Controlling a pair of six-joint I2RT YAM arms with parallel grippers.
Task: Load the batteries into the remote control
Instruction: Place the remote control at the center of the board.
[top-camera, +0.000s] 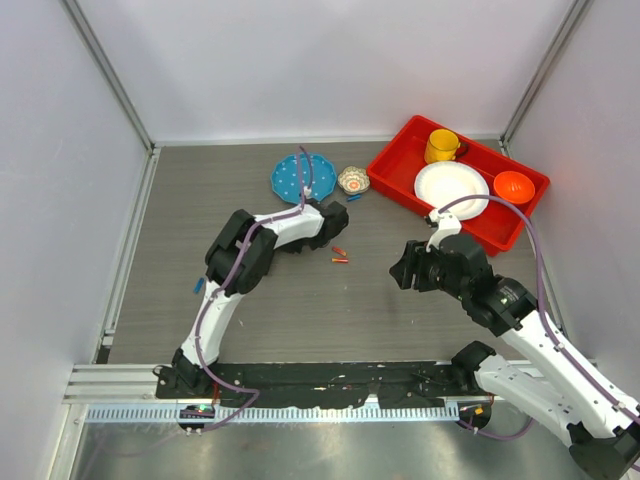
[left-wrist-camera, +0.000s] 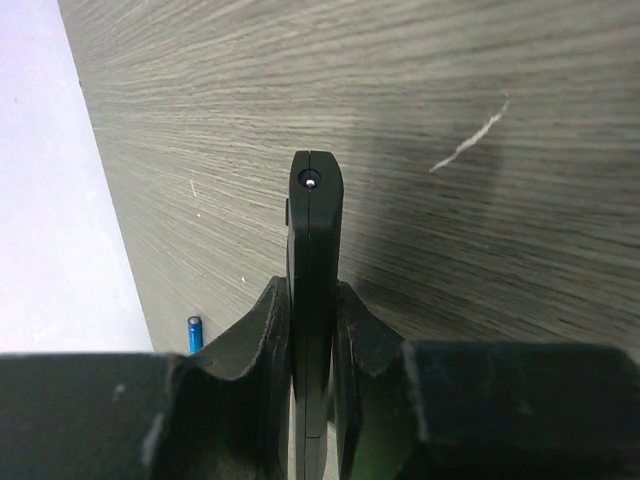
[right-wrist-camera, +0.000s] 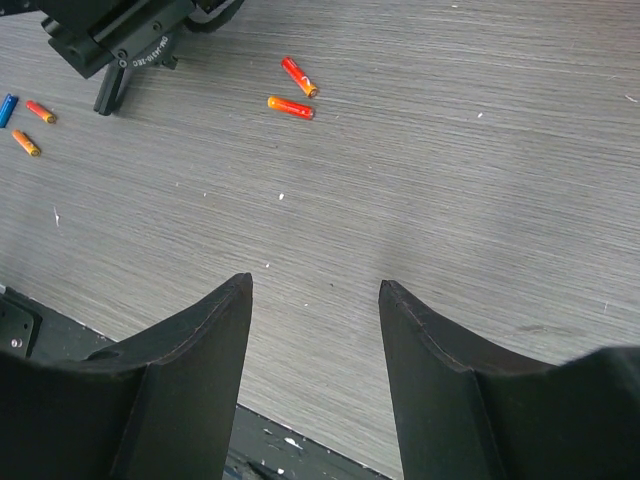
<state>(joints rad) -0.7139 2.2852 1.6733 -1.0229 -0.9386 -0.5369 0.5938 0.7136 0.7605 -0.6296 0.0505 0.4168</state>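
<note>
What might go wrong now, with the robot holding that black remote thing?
The remote control sticks far out past the tips of the left pincer that clamps it, so it might tilt or slip. The right pincer is open and empty. The small orange sticks look round and lie close together, so a grab there might bump one or roll it away.

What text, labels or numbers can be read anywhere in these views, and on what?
White print on the left arm's black wrist housing: too small and blurred to read.
No other text, number or sign is legible in any view.
</note>
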